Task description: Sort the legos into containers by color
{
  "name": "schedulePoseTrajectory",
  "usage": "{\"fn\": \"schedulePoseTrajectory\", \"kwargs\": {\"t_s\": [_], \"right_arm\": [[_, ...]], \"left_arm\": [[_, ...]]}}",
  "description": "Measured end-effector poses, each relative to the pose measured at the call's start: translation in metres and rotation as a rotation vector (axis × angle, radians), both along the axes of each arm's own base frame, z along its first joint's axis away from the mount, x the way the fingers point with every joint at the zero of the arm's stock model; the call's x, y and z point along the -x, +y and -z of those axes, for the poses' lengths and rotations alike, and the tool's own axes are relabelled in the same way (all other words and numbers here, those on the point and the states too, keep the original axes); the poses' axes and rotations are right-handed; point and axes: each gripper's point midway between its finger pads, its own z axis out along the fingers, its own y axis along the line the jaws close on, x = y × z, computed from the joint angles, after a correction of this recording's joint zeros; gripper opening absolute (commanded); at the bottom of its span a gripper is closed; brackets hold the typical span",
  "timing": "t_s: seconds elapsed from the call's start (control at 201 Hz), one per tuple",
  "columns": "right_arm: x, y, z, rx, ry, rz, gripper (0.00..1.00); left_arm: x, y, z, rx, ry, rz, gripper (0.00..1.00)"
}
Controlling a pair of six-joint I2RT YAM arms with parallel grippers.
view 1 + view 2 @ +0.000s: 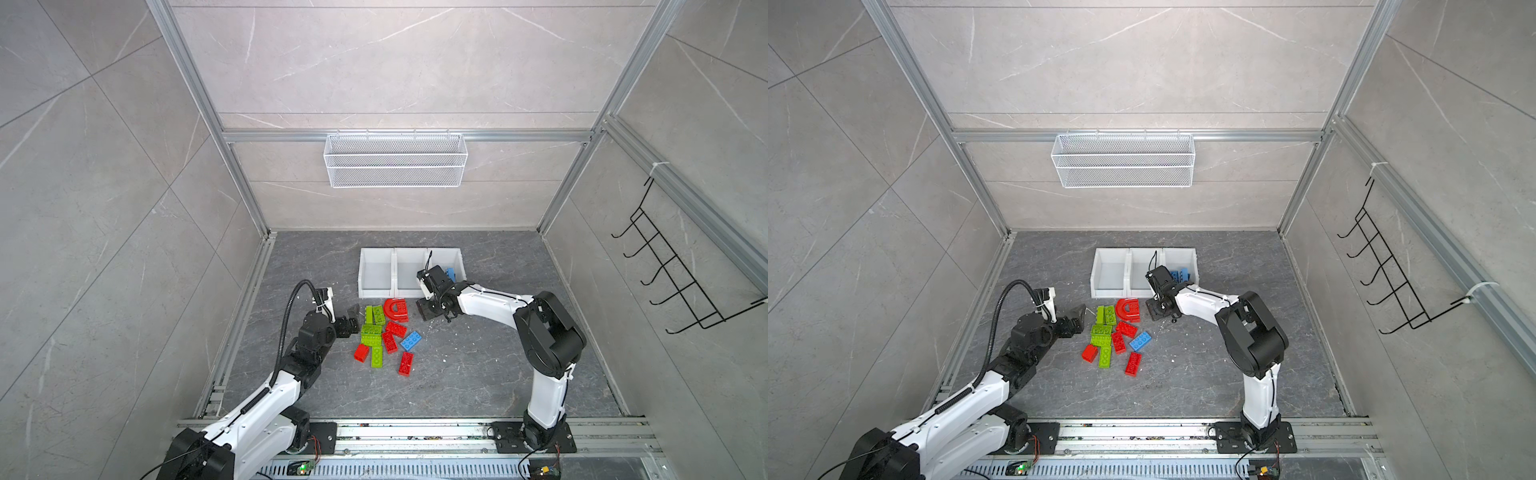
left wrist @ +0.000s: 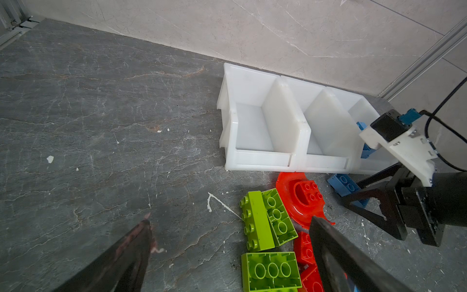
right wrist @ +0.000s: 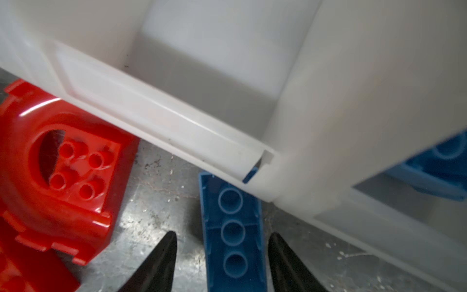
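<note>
Bright, even light in both top views, soft shadows, wide-angle bend at the edges. Right wrist pic is blurry af up close, esp the containers (image 3: pixel 177 121), w/ glare on the red arch (image 3: pixel 25 197).

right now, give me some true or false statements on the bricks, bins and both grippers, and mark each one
1. The rightmost bin in a top view holds blue bricks. True.
2. The red arch piece sits in the middle bin. False: it lies on the tabletop in front of the bins, and the middle bin looks empty.
3. The right gripper straddles a blue brick on the tabletop, with its jaws open. True.
4. The left gripper is shut on a lime green brick. False: it is wide open and holds nothing, beside the lime green bricks.
5. A lime green brick lies in the leftmost bin. False: that bin is empty.
</note>
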Motion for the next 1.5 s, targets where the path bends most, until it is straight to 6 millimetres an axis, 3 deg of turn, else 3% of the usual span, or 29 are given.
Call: {"fn": "schedulePoseTrajectory", "kwargs": {"t_s": [0.299,0.563,0.737,0.881,1.09,1.245,1.339,1.499], "right_arm": [[-0.002,-0.004,0.006,0.024,0.000,0.011,0.50],[-0.003,-0.006,0.005,0.034,-0.009,0.021,0.36],[0.011,-0.018,0.000,0.031,-0.006,0.034,0.33],[0.019,-0.034,-0.027,-0.036,-0.029,0.082,0.33],[0.016,-0.059,-0.089,-0.156,-0.130,0.156,0.32],[0.014,-0.065,-0.106,-0.187,-0.145,0.170,0.31],[0.005,-0.075,-0.113,-0.182,-0.146,0.198,0.31],[-0.036,-0.081,-0.128,-0.182,-0.181,0.235,0.31]], "left_arm": [[0.000,0.000,0.000,0.000,0.000,0.000,0.99],[0.000,0.000,0.000,0.000,0.000,0.000,0.99],[0.000,0.000,0.000,0.000,0.000,-0.001,0.99],[0.000,0.000,0.000,0.000,0.000,-0.001,0.99],[0.000,0.000,0.000,0.000,0.000,0.000,0.99],[0.000,0.000,0.000,0.000,0.000,0.000,0.99],[0.000,0.000,0.000,0.000,0.000,0.000,0.99],[0.000,0.000,0.000,0.000,0.000,-0.001,0.99]]}}
